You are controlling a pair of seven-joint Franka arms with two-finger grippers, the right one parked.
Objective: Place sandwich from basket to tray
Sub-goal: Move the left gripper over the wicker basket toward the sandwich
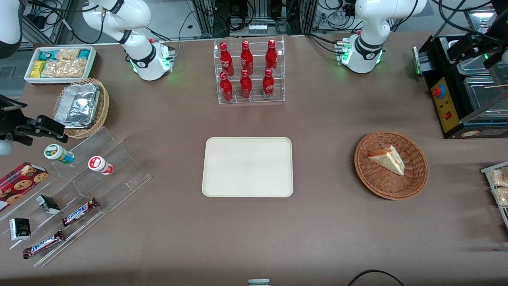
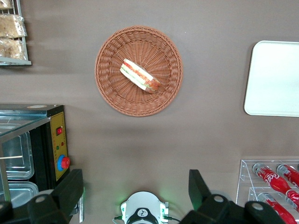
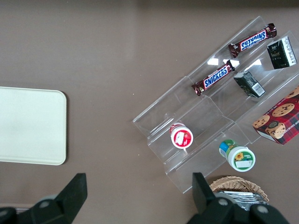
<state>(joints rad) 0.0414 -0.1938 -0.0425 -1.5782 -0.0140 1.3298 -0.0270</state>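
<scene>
A brown cloth-covered surface (image 1: 325, 222) fills the scene, evenly lit, with faint soft shadows; past its edge farthest from the front camera, a pale floor (image 1: 174, 16) carries dark cables (image 1: 278, 26) and metal framing (image 1: 254, 12); green lights glow on the white arms' bases.

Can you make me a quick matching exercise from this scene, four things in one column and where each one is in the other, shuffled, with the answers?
Column one:
1. sandwich
2. tray
3. basket
4. gripper

Column two:
A. lies bare in the middle of the table
B. rests inside the round wicker bowl
C. raised high over the table, open, holding nothing
D. sits on the table toward the working arm's end, beside the tray

Pairs: 1-B, 2-A, 3-D, 4-C
</scene>
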